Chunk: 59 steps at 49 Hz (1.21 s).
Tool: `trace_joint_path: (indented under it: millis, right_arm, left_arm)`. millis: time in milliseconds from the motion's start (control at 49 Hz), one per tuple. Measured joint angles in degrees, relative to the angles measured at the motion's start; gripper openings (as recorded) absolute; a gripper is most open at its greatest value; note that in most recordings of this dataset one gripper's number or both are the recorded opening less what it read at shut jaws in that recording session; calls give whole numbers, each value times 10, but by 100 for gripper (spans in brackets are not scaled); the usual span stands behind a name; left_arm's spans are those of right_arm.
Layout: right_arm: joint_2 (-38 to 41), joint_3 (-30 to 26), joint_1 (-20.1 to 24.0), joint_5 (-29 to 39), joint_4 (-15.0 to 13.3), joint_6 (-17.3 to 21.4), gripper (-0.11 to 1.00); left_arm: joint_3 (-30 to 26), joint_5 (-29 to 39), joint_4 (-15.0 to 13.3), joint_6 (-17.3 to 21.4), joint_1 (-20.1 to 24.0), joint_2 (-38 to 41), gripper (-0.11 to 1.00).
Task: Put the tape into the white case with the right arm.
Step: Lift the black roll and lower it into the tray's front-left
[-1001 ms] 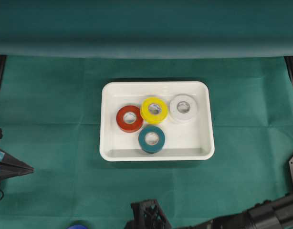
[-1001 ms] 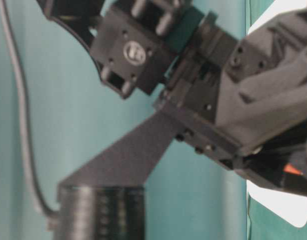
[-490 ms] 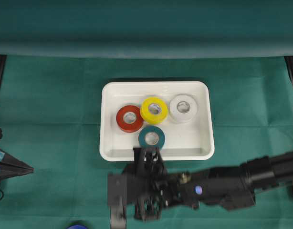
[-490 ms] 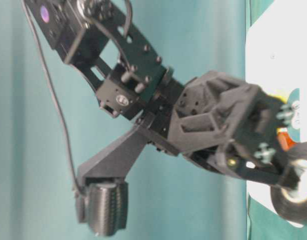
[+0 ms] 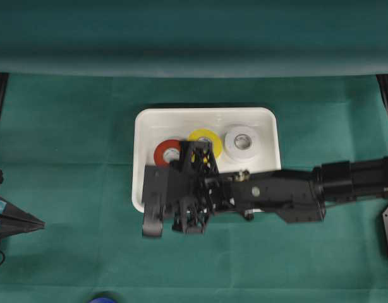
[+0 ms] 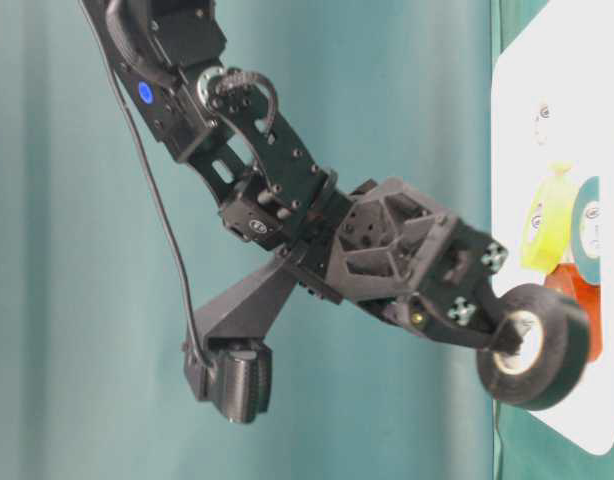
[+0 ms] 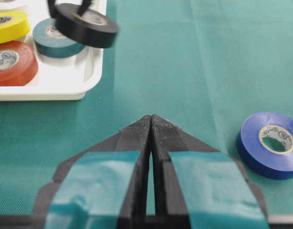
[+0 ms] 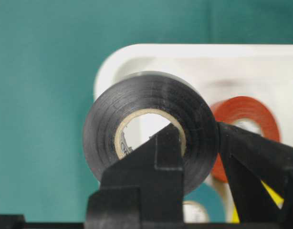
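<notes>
Right wrist view shows the right tool (image 8: 194, 157) clamped on the black tape roll (image 8: 151, 126), one finger through its core, carried above the white case's (image 8: 137, 55) corner, likely for release inside. The left tool (image 7: 151, 126) rests closed, clear of the work.

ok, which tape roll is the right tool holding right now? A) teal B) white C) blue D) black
D: the right tool grips the black roll through its core, above the white case corner; the blue roll lies on the cloth and the teal roll and white roll sit in the case.
</notes>
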Motion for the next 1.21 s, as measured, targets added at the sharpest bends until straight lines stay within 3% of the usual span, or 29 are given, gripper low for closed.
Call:
trace_joint_path:
  millis: [327, 552, 654, 838, 1205]
  right_arm:
    - [12, 0, -21, -11, 0, -3, 0]
    - [15, 0, -23, -64, -3, -5, 1]
    - [15, 3, -27, -67, -3, -6, 17]
    - [15, 13, -36, -61, -3, -6, 69]
    - [14, 18, -36, -60, -3, -5, 68]
  left_arm:
    - [-1, 0, 0, 1, 0, 0, 0]
    - [-1, 0, 0, 1, -1, 0, 0]
    - [0, 0, 0, 0, 0, -1, 0]
    - [-1, 0, 0, 1, 0, 0, 0]
    - [-1, 0, 0, 0, -1, 0, 0]
